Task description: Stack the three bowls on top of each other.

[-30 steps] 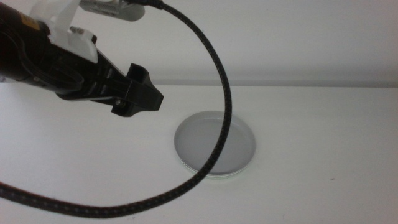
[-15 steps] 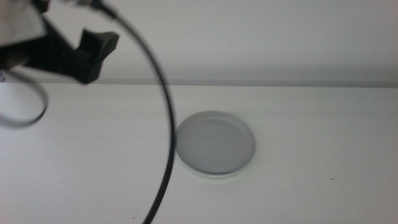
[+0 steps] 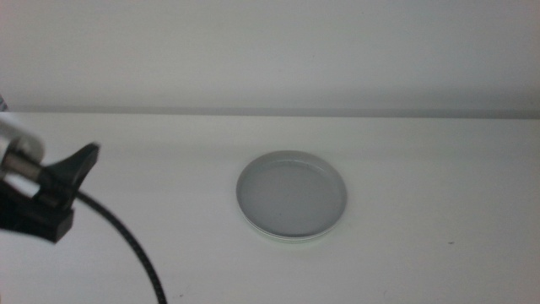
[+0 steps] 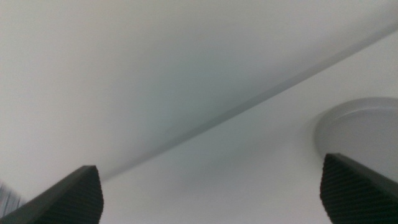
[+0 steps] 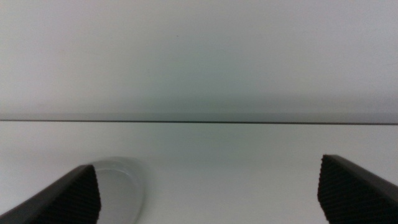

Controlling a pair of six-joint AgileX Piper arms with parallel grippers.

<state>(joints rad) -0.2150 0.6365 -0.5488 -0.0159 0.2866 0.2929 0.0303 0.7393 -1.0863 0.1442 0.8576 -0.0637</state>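
With the stack of bowls [image 3: 292,196] lying right of it, left gripper [image 3: 59,190] hangs wide, empty, well apart.

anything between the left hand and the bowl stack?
Nothing visible. Only bare white table lies between the left hand, open at the middle view's left edge, and the bowl stack, grey bowl on top. The right hand is also open, beside the stack.

White surface [image 3: 422,262] meets plain pale wall [image 3: 295,51] along straight seam; black braided cable [image 3: 126,253] crosses near-left corner.
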